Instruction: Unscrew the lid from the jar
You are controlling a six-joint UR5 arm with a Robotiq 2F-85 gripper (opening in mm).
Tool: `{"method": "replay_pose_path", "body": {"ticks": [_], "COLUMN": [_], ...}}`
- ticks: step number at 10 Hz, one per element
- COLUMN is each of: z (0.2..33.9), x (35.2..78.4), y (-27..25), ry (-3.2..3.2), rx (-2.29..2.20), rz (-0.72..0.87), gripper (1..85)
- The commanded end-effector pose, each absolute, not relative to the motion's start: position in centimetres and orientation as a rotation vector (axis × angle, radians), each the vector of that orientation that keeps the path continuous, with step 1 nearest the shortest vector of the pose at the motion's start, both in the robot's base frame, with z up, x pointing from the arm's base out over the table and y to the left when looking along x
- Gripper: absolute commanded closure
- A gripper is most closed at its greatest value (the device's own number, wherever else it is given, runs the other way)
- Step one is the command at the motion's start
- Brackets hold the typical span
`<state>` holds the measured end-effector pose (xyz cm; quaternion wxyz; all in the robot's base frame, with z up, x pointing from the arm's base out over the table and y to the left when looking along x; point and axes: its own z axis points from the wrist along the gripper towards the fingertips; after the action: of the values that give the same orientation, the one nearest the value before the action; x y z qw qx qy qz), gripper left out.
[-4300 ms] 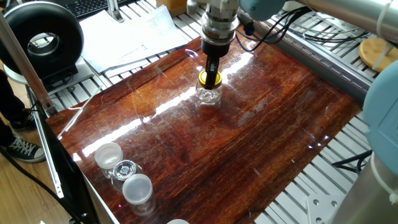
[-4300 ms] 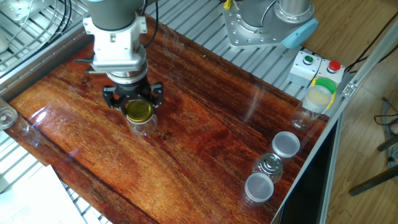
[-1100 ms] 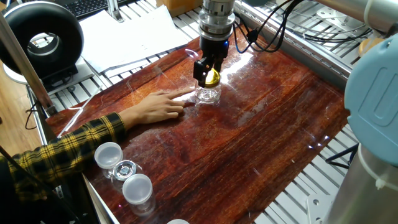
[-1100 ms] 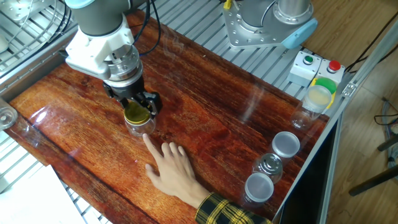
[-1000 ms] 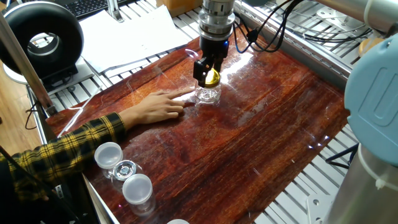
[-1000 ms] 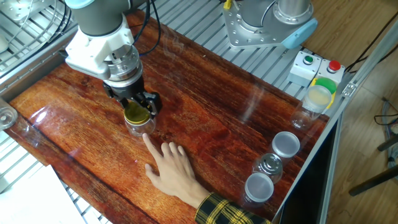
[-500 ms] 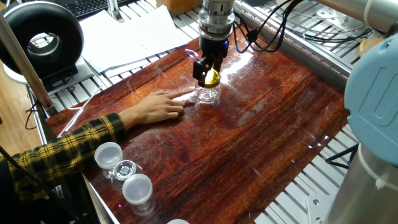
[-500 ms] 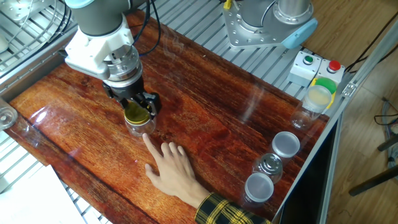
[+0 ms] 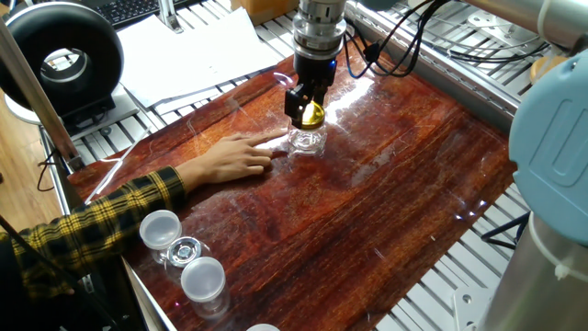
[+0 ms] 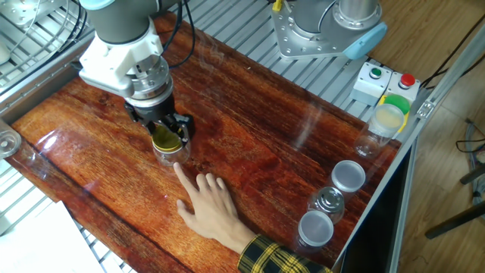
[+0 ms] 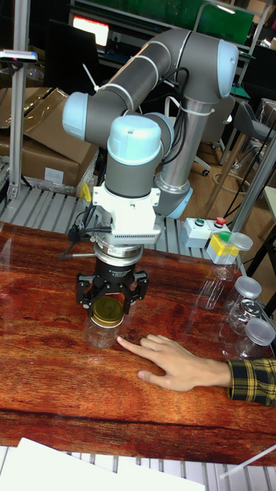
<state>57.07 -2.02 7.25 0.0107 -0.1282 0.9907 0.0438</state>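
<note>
1. The UR5 arm (image 11: 153,69) shows whole only in the tall fixed view, bending from its grey base down to the table; the two side cameras catch just parts of it.
2. The red-brown wooden table top (image 9: 367,202) carries everything. One fixed view alone shows white paper sheets (image 9: 197,51) beyond its far edge; the other two fixed views show a button box (image 10: 383,80) with green and red buttons.
3. A person's hand (image 10: 212,208) in a yellow plaid sleeve (image 9: 92,225) lies flat on the wood, fingers spread, its forefinger tip reaching the foot of the jar; whether it touches the glass I cannot tell.
4. The gripper (image 11: 110,295) points almost straight down over the jar, its dark fingers (image 10: 184,127) pinching the lid from opposite sides.
5. Three clear cups, two with white lids (image 10: 333,201), stand grouped at the table's corner, well apart from the jar.
6. The jar (image 11: 102,333) stands upright on the table, near its far side in one fixed view.
7. The lid (image 10: 167,140) sits tilted at the jar's mouth.
</note>
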Motion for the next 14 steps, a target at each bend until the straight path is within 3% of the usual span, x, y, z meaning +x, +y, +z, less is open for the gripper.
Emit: {"method": "replay_pose_path", "body": {"ticks": [1, 14], "z": [7.39, 7.47], "x": [57.45, 58.21], "y": [-1.83, -2.27], "ry": [3.074, 2.986], "rx": [-0.408, -0.72], "rz": [0.152, 0.086], "gripper": [15.0, 19.7]}}
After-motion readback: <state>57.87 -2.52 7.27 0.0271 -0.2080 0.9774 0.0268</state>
